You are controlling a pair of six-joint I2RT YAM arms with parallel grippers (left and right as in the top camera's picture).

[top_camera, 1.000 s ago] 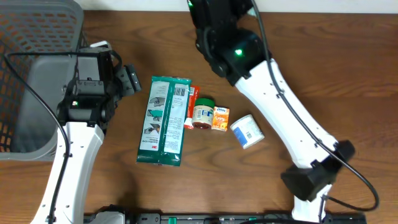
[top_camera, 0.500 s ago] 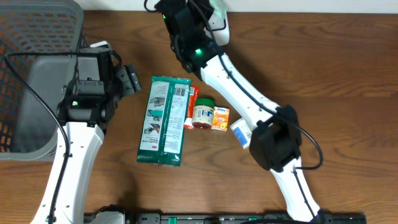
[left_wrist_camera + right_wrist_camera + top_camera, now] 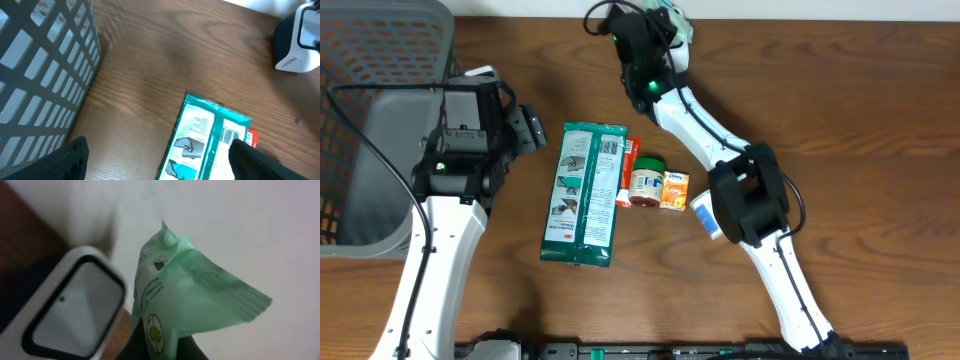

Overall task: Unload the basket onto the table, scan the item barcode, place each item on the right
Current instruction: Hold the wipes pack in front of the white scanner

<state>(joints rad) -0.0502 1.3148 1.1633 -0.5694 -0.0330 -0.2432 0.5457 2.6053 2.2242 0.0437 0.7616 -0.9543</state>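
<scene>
My right gripper (image 3: 167, 351) is shut on a pale green sachet (image 3: 192, 292), which sticks up out of the fingers beside the scanner (image 3: 75, 307), a white-framed unit with a grey window. In the overhead view the right gripper (image 3: 658, 22) is at the table's back edge. The scanner (image 3: 300, 37) also shows at the top right of the left wrist view. No barcode is visible on the sachet. My left gripper (image 3: 167, 169) stands open over the table just left of a large green pack (image 3: 207, 137), holding nothing.
A grey mesh basket (image 3: 375, 120) fills the left side. In mid-table lie the large green pack (image 3: 585, 193), a red tube (image 3: 629, 165), a small jar (image 3: 646, 182), an orange box (image 3: 674, 189) and a white-and-blue tub (image 3: 712, 208).
The right arm has swung and folded toward the back edge, carrying the sachet up to the scanner. The left arm and the items on the table have not moved.
</scene>
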